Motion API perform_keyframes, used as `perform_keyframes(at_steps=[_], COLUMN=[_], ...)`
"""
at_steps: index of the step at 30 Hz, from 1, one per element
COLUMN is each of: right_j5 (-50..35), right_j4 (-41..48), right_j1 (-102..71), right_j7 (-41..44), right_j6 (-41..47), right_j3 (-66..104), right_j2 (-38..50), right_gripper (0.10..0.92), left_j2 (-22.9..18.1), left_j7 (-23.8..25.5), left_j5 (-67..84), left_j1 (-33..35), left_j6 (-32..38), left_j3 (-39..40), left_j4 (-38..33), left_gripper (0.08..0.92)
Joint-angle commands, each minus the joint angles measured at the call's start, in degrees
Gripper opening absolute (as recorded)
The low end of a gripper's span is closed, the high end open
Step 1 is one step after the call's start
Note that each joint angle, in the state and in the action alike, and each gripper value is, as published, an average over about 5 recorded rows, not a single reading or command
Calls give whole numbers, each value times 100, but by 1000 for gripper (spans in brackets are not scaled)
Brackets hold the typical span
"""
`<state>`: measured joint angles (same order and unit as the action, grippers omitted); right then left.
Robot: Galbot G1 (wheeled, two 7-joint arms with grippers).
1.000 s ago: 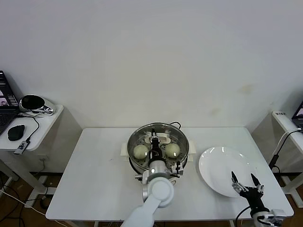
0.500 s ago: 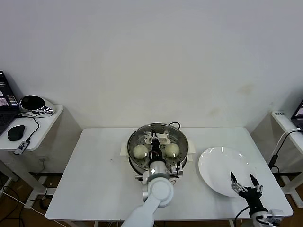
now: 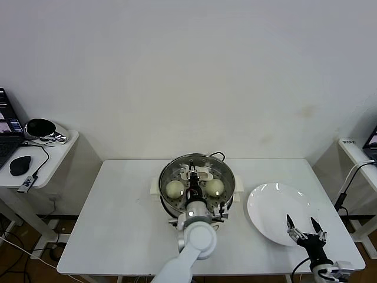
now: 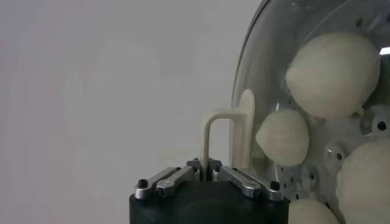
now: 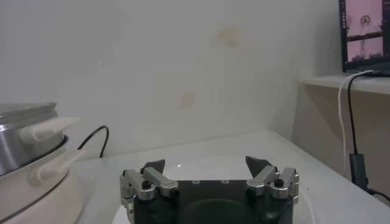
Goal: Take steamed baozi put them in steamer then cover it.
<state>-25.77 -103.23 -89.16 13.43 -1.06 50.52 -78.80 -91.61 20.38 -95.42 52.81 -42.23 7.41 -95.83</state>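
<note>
The steamer stands at the table's middle on its white base. The glass cover lies over its mouth; I cannot tell if it rests on the rim. Two baozi show through the glass in the head view, the others hidden behind my arm. My left gripper is above the pot's centre, shut on the cover's cream-white handle. The left wrist view shows the gripper, the cover's glass and several baozi under it. My right gripper is open and empty over the white plate's front part.
The white plate lies right of the steamer and holds nothing. A black cable runs off behind the steamer. Side tables stand at the far left and far right. The steamer's side handles show in the right wrist view.
</note>
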Motion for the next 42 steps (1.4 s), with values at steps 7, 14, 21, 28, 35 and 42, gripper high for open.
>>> perform_keyframes(at_steps=[7,14,21,28,35,42], right_j5=[-1,0,-14,-15,106,445], right_j4=[16,39,39,2,-234,-885], right_j1=[3,21,18,-25,-304,-610], right_j7=[0,3,11,30,-9,-259], right_j6=[-14,-21,-24,-12,-177,-144], right_j3=[6,9,1,-48,-273,-645], right_j2=[13,26,50,81,171,162], right_gripper=[823,823,823,823,823,823], left_j2=[38,48,205,421,829,1154], left_j7=[415,429,389,374,-42,-1194], left_j5=[-35,-157,-268,-168,2039,6604], left_j1=[89,273,619,1135,1597,2592], left_j6=[-229,-220,-122,-54,638,1632], left_j3=[172,184,166,-53,-1432,-4014], left_j4=[-684,-1002,-1347,-2114,-3468,-3926], left_gripper=[475,675,817,823,823,823])
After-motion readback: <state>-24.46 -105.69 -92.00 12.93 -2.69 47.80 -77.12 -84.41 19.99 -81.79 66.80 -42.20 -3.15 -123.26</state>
